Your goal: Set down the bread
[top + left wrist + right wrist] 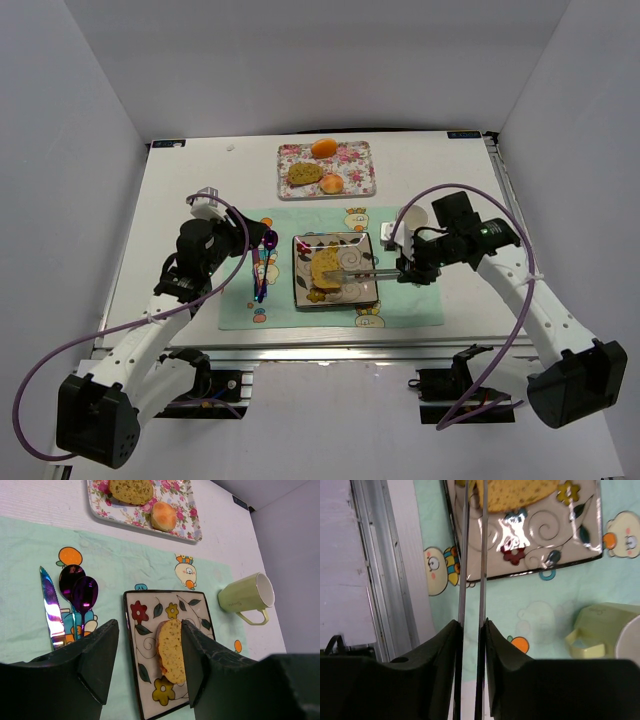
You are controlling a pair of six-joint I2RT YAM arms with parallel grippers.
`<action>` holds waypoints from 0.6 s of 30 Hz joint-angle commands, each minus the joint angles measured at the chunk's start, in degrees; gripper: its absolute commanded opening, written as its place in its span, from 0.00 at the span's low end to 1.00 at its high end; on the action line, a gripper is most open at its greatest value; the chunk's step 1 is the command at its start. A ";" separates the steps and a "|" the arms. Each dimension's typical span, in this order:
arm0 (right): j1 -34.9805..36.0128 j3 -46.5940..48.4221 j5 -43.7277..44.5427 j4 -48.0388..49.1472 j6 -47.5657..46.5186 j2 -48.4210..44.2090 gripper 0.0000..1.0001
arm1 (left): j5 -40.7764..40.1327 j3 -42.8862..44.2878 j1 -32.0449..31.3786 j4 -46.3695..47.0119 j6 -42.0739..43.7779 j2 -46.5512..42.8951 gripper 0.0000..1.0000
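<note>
A golden-tan slice of loaf bread (172, 650) with a darker crust lies on the square glazed plate with painted flowers and swirls (355, 255), toward the plate's left side in the top view. The plate sits in the middle of a pale green cartoon-print placemat (125, 562) on the white desk (180, 200).

The right hand (470, 625) is at the right of the plate, its fingers pressed against the two thin arms of a pair of metal tongs (483, 555). The arms run almost parallel toward the bread, and their tips leave the top of the right wrist frame, so contact with the bread cannot be told.

The left hand (150, 625) hangs above the placemat with its fingers spread wide and nothing between them.

A light green mug (245, 600) stands upright at the right of the left wrist frame. A shiny iridescent knife (50, 607) and two purple metal spoons (82, 592) lie at the left. A rose-patterned rectangular tray (185, 505) at the top carries an olive-brown bread piece (131, 490) and a pale round bun (164, 515).
</note>
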 commanded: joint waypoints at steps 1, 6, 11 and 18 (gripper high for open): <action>-0.50 5.75 -2.64 6.04 8.23 -2.01 0.26 | 0.06 0.96 0.34 1.23 -0.02 -1.18 0.63; -11.19 8.20 0.87 23.82 28.16 0.51 0.00 | 0.75 1.74 0.34 1.58 0.06 -0.31 0.57; -26.81 7.20 11.56 36.32 45.99 6.92 0.00 | 1.90 1.93 0.34 2.27 -0.02 0.83 0.42; -30.11 -8.47 31.89 51.44 52.11 13.85 0.00 | 3.21 0.86 0.34 4.84 -1.25 1.88 0.42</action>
